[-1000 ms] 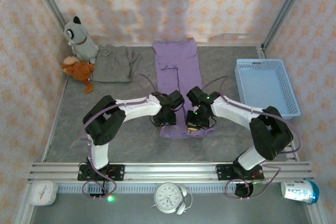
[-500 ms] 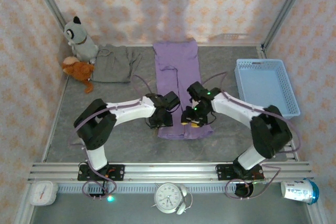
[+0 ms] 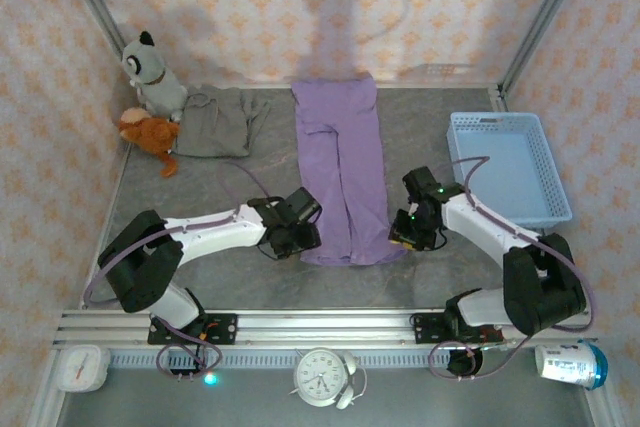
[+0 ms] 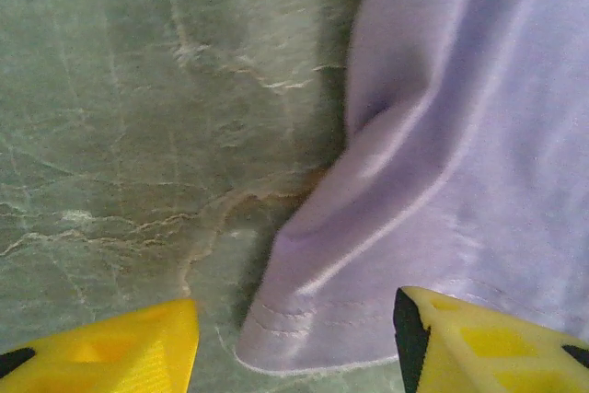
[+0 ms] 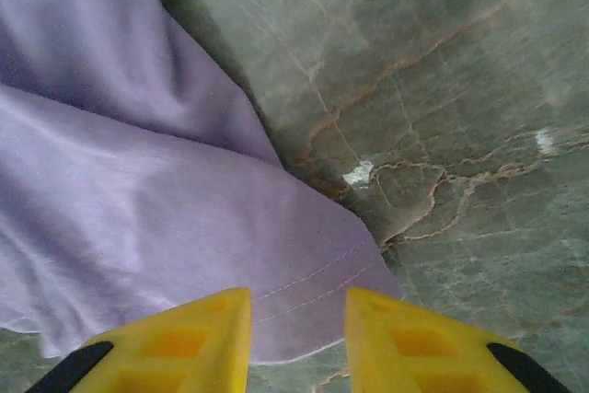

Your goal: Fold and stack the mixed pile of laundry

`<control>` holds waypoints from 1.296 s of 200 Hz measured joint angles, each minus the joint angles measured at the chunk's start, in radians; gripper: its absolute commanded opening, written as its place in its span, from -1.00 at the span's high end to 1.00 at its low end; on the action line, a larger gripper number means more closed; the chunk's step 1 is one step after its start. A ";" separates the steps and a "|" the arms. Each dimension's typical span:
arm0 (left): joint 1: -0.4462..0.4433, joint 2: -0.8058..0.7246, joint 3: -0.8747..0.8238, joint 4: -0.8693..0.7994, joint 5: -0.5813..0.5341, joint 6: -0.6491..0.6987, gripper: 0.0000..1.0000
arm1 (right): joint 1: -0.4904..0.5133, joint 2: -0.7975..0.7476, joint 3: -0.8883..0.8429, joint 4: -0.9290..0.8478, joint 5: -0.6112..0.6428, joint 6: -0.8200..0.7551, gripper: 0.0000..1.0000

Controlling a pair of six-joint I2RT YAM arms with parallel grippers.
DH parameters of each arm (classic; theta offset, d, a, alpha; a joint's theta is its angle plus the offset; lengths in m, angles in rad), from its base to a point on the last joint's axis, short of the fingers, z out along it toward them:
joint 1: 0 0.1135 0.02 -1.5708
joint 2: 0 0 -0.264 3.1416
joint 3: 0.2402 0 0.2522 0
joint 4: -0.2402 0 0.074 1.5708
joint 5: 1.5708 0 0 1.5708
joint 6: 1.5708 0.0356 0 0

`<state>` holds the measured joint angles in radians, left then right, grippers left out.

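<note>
You've got lavender garment (image 3: 342, 172) lying long axis top-to-bottom, frame ctr on desk (image 3: 440, 137), near hem btwn tools: left tool (image 3: 298, 241) open at lower-left corner, right tool (image 3: 408, 233) narrowly open at lower-right, neither gripping.

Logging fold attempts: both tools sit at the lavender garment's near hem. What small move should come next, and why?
Probably lower both and pinch the hem corners. The left tool is open, framing the near left corner of the lavender garment; the right tool is open over the near right corner. The garment lies flat and unfolded, so gripping both corners would start the fold.
</note>
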<state>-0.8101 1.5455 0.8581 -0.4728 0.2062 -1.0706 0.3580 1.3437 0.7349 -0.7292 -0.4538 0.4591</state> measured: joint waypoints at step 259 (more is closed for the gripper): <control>-0.146 0.048 -0.011 0.081 -0.170 -0.072 -0.13 | 0.021 0.053 -0.068 0.133 -0.096 -0.085 0.01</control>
<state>-0.9558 1.5940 0.8467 -0.3916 0.0364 -1.1431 0.3794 1.3964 0.6670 -0.5961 -0.5499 0.3740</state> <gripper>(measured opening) 0.579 0.496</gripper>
